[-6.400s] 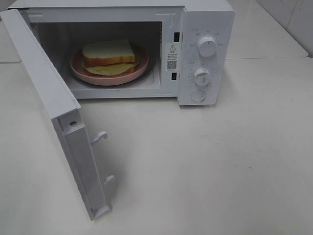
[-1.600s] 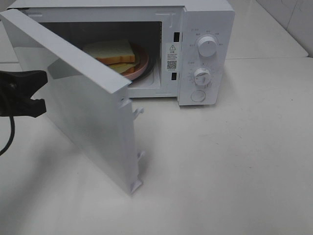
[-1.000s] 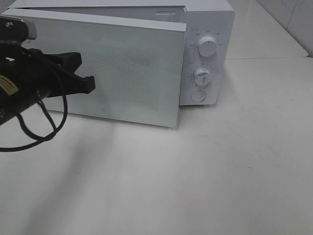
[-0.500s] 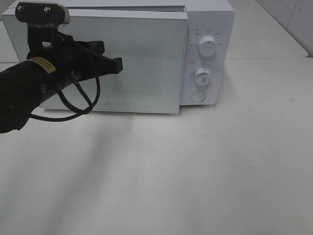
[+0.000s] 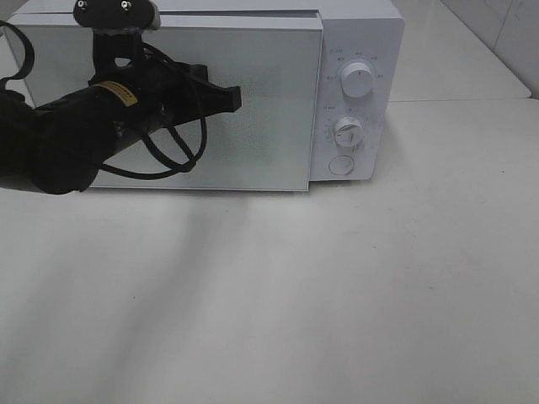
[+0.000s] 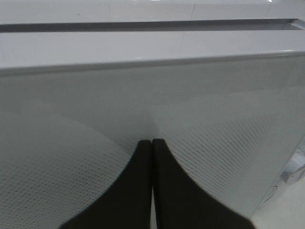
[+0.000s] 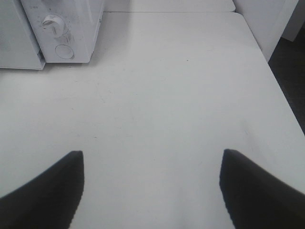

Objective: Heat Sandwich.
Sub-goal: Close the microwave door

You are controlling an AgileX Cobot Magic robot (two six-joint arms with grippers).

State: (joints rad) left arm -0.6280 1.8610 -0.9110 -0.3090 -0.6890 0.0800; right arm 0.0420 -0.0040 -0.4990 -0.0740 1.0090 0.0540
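At far left of the high view, L arm comes in w/ the L claw [image 5: 237,97] pinched tight, no gap btwn its fingers, nothing held. Its tips touch the door [image 5: 269,135]; wrist view shows the same, L claw [image 6: 151,144] flat against the door [image 6: 224,119].

Sandwich: not visible anywhere. Prob. inside, behind the door, i.e. straight ahead of the L claw thru the glass. Door still slightly ajar, standing out a bit from the panel; not latched, thin dark slit runs along its top edge.

Key relation for the next move, as I judge it (set the heat/time): knobs sit right of the door, on the R arm's side. Top knob [image 5: 358,81], lower knob [image 5: 348,131], round button [image 5: 340,165] stack vertically on the microwave [image 5: 383,50]. L claw is nearer, but committed to the door. R claw [image 7: 152,155] is spread wide, empty, over bare surface [image 7: 167,95], well apart from the lower knob [image 7: 51,25].

Materials: door = grey glass w/ fine dot mesh, long axis left-right, white frame. Body smooth white, boxy. Knobs white, round. Claw fingers matte black, curved, tapering. Surface [image 5: 337,295] off-white, matte, faint scuffs.
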